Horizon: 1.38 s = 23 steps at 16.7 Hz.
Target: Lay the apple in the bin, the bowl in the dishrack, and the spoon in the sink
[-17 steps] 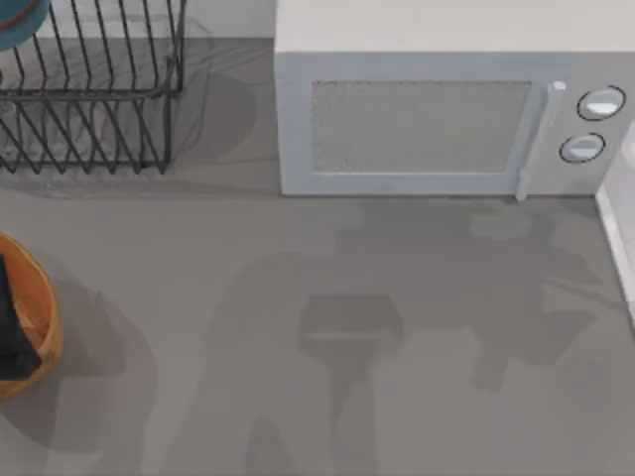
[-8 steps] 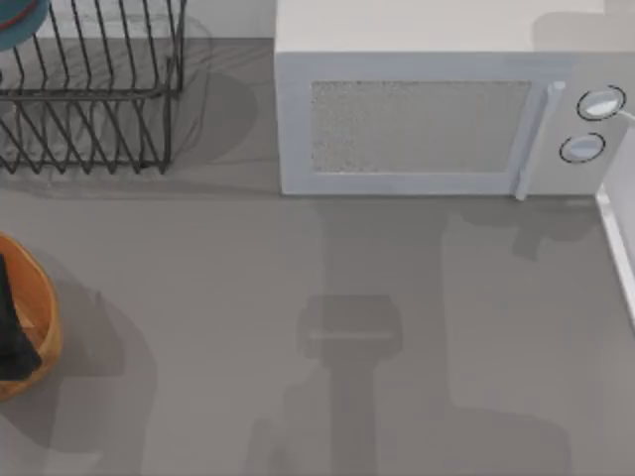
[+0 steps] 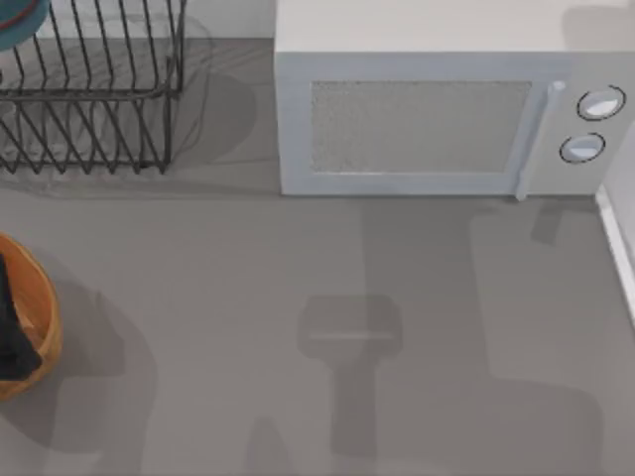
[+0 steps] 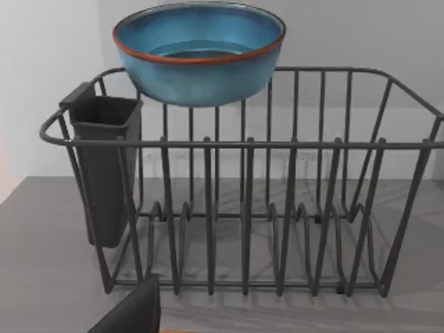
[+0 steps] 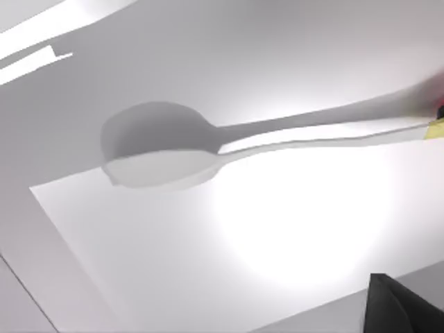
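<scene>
Bowl: the bowl (image 4: 199, 52) sits high at the back rim of the dishrack (image 4: 243, 208), above the prongs rather than down among them; from above, a teal sliver (image 3: 20, 25) shows at the table's far left corner.
Dishrack: black wire (image 3: 94, 89), standing on the table (image 3: 298, 268) near its far left corner, beside the microwave (image 3: 437, 109); a dark cutlery cup (image 4: 104, 166) hangs on one end.
Bin: the bin (image 3: 40, 307) lies at the table's left edge, cut off by the frame, something dark across its inside. The apple cannot be made out.
Spoon: the spoon (image 5: 166, 163) is held out over a pale white surface, likely the sink (image 5: 243, 243), throwing a shadow behind it.
Right gripper: a dark fingertip (image 5: 399, 305) shows at one corner; the handle runs off toward it, so it seems to be gripping the spoon, though the clamp itself is hidden and I cannot tell.
Left gripper: one dark finger (image 4: 135, 312) shows before the rack; open or closed, I cannot tell.
Risk, spoon: released from this height it may bounce or skid across the smooth white surface.
Risk, bowl: perched on the rim, it could tip off the rack's back if bumped.
</scene>
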Tool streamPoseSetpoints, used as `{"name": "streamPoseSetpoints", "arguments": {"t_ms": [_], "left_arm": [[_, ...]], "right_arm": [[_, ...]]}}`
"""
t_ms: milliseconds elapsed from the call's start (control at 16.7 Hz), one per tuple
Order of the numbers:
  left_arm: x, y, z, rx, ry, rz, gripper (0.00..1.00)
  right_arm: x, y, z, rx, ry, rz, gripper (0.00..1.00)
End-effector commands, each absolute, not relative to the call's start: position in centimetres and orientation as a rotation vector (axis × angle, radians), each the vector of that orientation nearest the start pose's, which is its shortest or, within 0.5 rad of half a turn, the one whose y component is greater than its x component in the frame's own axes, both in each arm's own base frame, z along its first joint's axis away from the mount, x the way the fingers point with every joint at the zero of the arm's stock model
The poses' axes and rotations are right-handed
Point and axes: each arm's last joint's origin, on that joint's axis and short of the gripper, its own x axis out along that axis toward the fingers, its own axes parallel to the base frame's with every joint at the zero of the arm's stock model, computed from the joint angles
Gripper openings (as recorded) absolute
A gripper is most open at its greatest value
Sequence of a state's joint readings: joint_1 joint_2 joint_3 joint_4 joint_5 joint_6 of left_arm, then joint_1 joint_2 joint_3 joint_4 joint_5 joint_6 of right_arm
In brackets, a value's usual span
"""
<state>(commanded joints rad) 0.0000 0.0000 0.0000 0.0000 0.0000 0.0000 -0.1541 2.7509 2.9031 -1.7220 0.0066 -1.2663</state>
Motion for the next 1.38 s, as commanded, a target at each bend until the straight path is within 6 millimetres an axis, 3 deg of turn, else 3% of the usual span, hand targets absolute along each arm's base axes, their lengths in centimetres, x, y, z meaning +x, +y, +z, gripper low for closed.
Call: {"name": "streamPoseSetpoints", "arguments": {"t_ms": [480,900,1200,1380], "left_arm": [[10.6,-0.1,16.0,0.0,0.0,0.0,1.0],[10.6,-0.1,16.0,0.0,0.0,0.0,1.0],[10.6,-0.1,16.0,0.0,0.0,0.0,1.0],[10.6,-0.1,16.0,0.0,0.0,0.0,1.0]], "right_arm": [[50.1,-7.5,19.0,-0.872,1.377,0.856,0.0],[50.0,-6.9,15.7,-0.877,1.379,0.874,0.0],[50.0,-7.0,15.4,-0.874,1.385,0.879,0.0],[50.0,-7.0,15.4,-0.874,1.385,0.879,0.23]]}}
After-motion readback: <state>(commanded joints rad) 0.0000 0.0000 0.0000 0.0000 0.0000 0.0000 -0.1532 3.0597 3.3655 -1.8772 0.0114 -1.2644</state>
